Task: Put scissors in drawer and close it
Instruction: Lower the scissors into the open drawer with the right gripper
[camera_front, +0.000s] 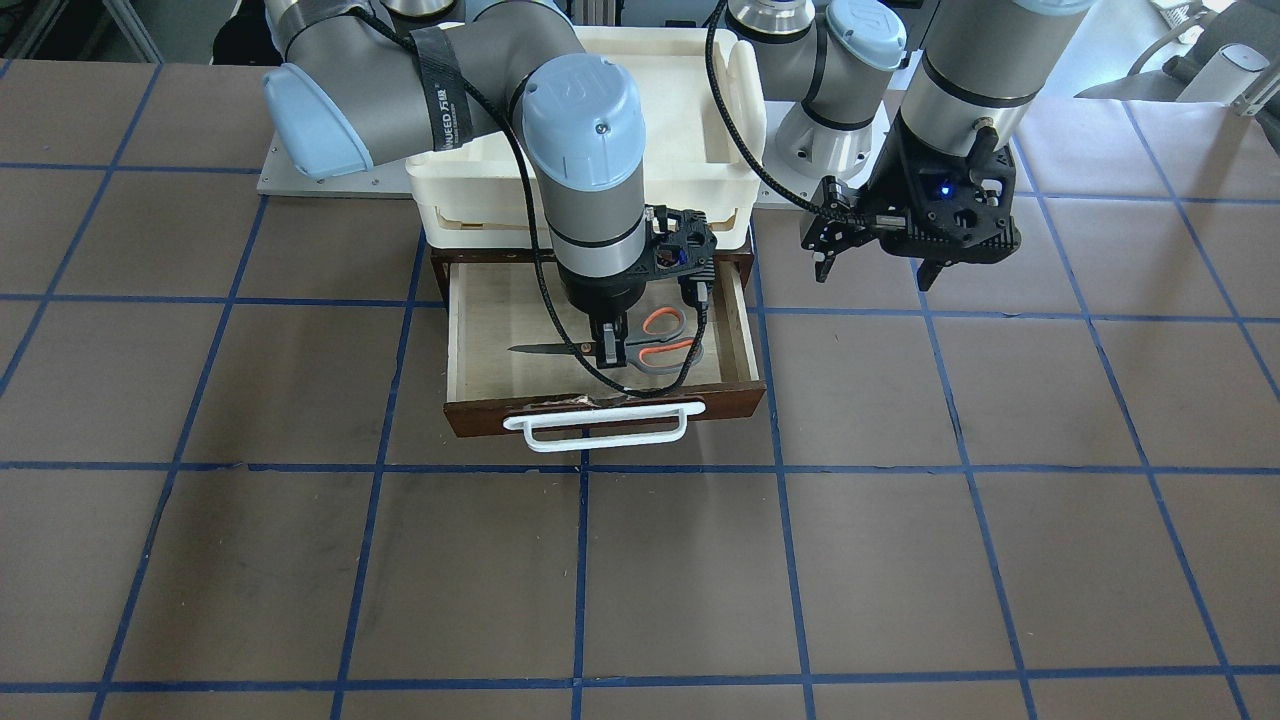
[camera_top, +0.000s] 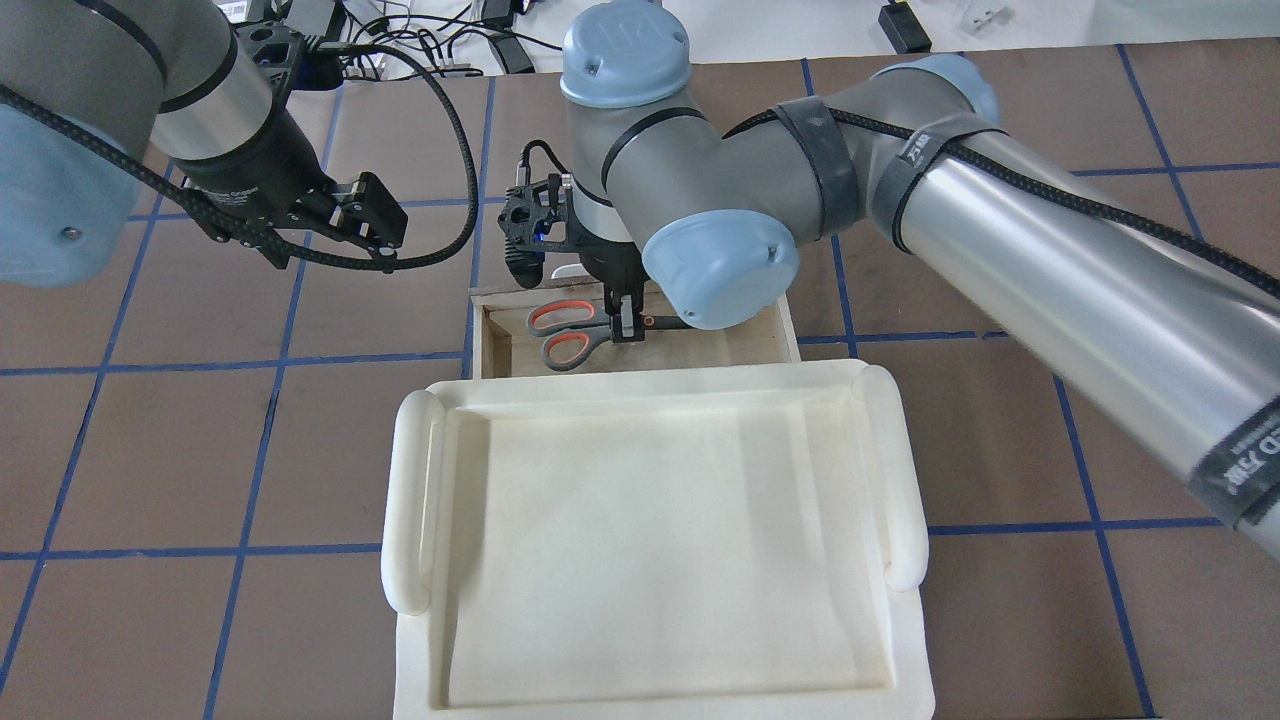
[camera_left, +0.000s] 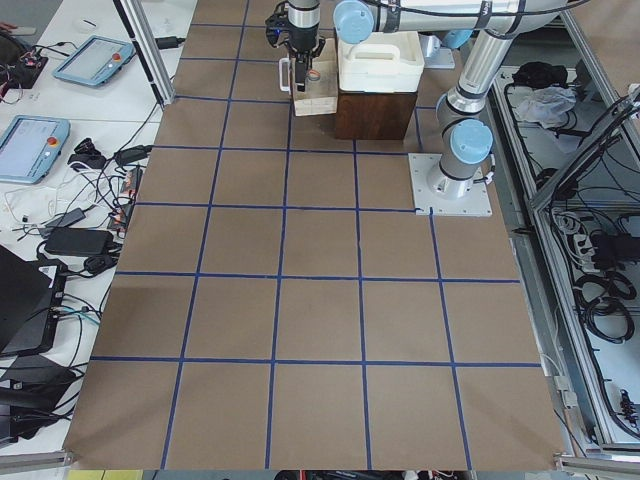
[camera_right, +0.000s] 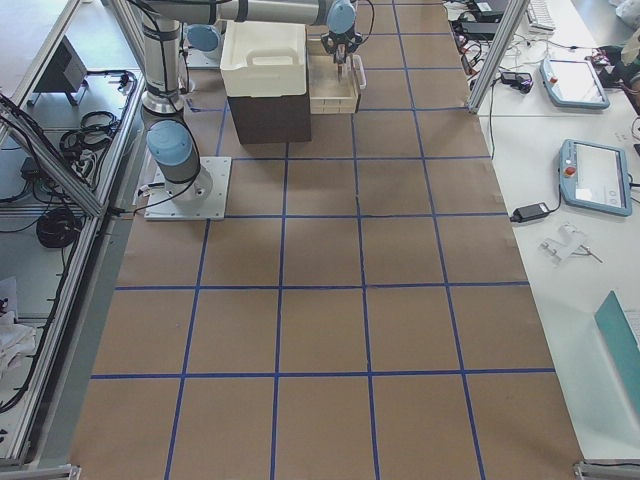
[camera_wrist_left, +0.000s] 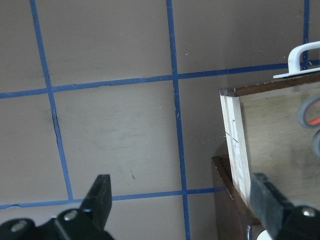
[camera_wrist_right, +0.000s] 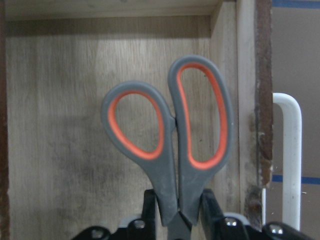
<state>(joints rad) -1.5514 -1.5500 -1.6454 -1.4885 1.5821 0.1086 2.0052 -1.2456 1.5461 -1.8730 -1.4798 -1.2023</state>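
Right gripper (camera_front: 609, 352) of mine pinches the scissors (camera_wrist_right: 172, 165) inside the drawer (camera_front: 462, 340); left gripper (camera_wrist_left: 181, 195) is wide open, empty; pivot hidden.

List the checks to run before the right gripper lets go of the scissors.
1. Scissors inside the drawer walls: ok, blade tip clear of the side.
2. Right gripper shut on the scissors near the pivot: ok.
3. Scissors resting on the drawer floor: cannot tell.
4. Left gripper open, empty, outside the drawer: ok.
5. Handle unobstructed for the closing push: ok.
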